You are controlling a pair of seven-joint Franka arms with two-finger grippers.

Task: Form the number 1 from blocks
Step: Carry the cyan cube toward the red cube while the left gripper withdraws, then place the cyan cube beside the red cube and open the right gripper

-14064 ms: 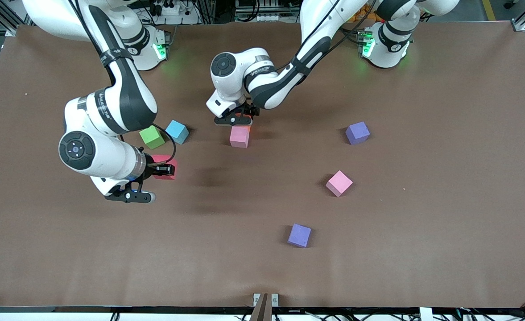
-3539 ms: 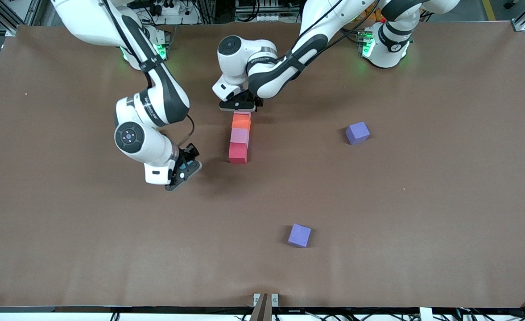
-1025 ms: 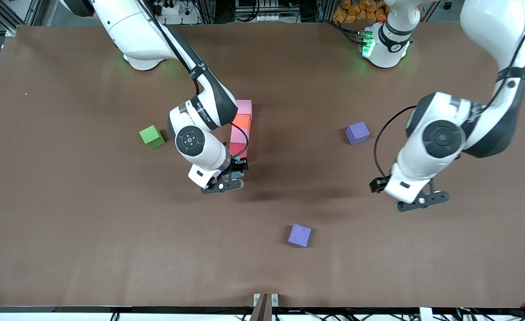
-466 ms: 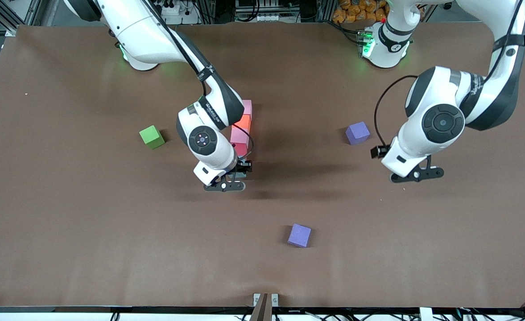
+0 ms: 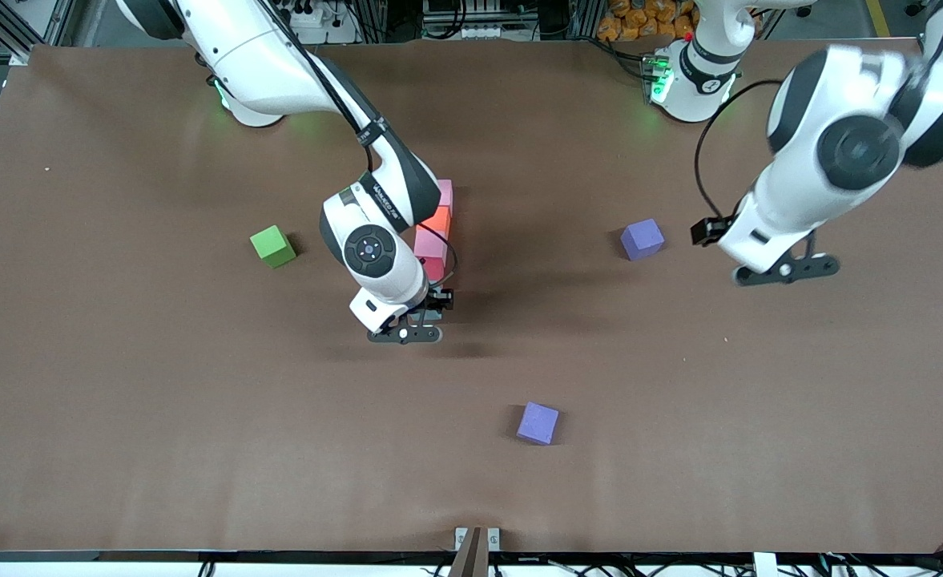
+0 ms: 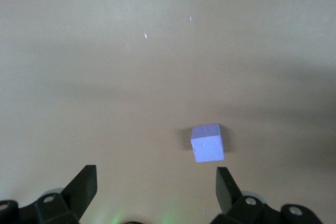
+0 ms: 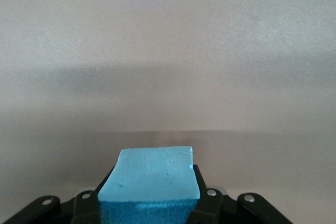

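A column of blocks lies mid-table: pink block [image 5: 441, 192], orange block [image 5: 437, 218], second pink block [image 5: 429, 242], red block [image 5: 437, 269], each touching the one before. My right gripper [image 5: 419, 322] sits low at the column's end nearest the front camera, just past the red block. It is shut on the light blue block [image 7: 152, 179], which the front view mostly hides under the hand. My left gripper [image 5: 783, 268] hangs open and empty over the table toward the left arm's end. Its fingers [image 6: 84, 187] stand wide apart.
A green cube [image 5: 272, 245] lies toward the right arm's end. One purple cube [image 5: 642, 239] [image 6: 207, 142] sits beside the left gripper, between it and the column. Another purple cube [image 5: 537, 422] lies nearer the front camera.
My left arm has swung up and away toward its own end of the table. My right gripper has settled slightly closer to the red block, still holding the light blue block.
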